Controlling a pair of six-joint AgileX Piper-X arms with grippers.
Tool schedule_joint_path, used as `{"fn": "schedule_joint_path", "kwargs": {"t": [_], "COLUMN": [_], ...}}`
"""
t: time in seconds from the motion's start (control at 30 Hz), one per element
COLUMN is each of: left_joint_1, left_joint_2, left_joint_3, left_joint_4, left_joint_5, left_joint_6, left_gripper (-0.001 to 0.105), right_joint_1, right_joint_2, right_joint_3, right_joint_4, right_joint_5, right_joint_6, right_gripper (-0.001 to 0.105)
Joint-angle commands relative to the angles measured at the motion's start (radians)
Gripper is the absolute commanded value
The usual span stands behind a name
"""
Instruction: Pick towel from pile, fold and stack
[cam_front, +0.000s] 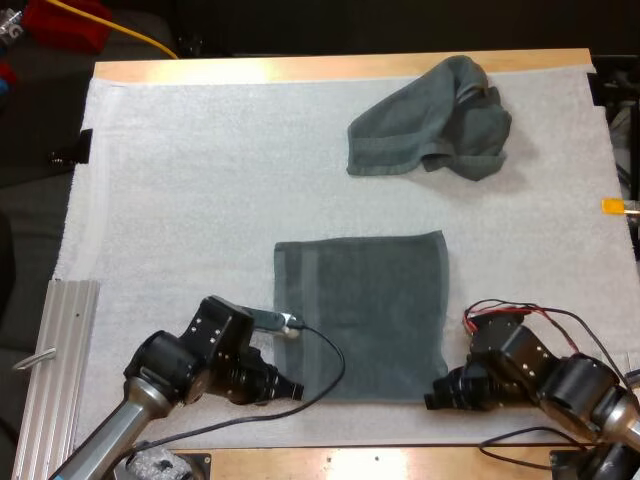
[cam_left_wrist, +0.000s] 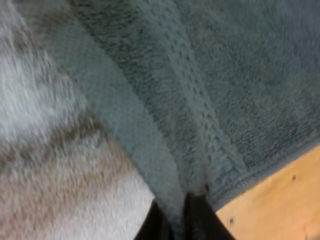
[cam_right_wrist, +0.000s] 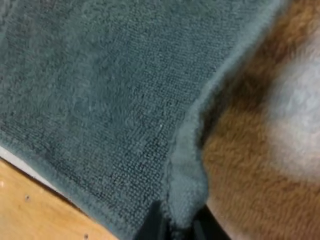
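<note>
A dark grey-green towel is spread out with its near edge lifted off the white mat, near the table's front edge. My left gripper is at its near left corner, shut on the towel's edge. My right gripper is at the near right corner, its fingers pinching the towel's hem. A crumpled towel of the same colour lies at the far right of the mat.
A ribbed metal rail lies along the mat's left side near the front. The wooden table edge runs just in front of both grippers.
</note>
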Motion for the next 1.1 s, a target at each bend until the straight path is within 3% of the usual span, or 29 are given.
{"fn": "schedule_joint_path", "kwargs": {"t": [0.0,0.3,0.4,0.63,0.87,1.07], "left_joint_1": [-0.006,0.087,0.153,0.253,0.297,0.315], "left_joint_2": [-0.008,0.0,0.031,0.163,0.29,0.41], "left_joint_3": [-0.007,-0.007,-0.007,-0.011,-0.11,-0.207], "left_joint_4": [0.019,-0.075,-0.12,-0.249,-0.31,-0.322], "left_joint_5": [-0.016,0.025,0.092,0.227,0.232,0.229], "left_joint_6": [0.004,0.002,0.002,-0.036,-0.044,-0.044], "left_gripper": [0.0,0.0,0.0,0.0,0.0,0.0], "right_joint_1": [0.006,-0.016,-0.08,-0.266,-0.39,-0.426], "right_joint_2": [-0.016,-0.021,-0.013,0.093,0.228,0.324], "right_joint_3": [-0.01,-0.01,-0.01,-0.01,-0.01,-0.01], "right_joint_4": [0.038,-0.034,-0.07,-0.199,-0.37,-0.502], "right_joint_5": [0.018,0.07,0.091,-0.042,-0.139,-0.169], "right_joint_6": [0.032,0.292,0.37,0.379,0.434,0.481], "right_gripper": [0.001,0.001,0.001,0.001,0.001,0.001]}}
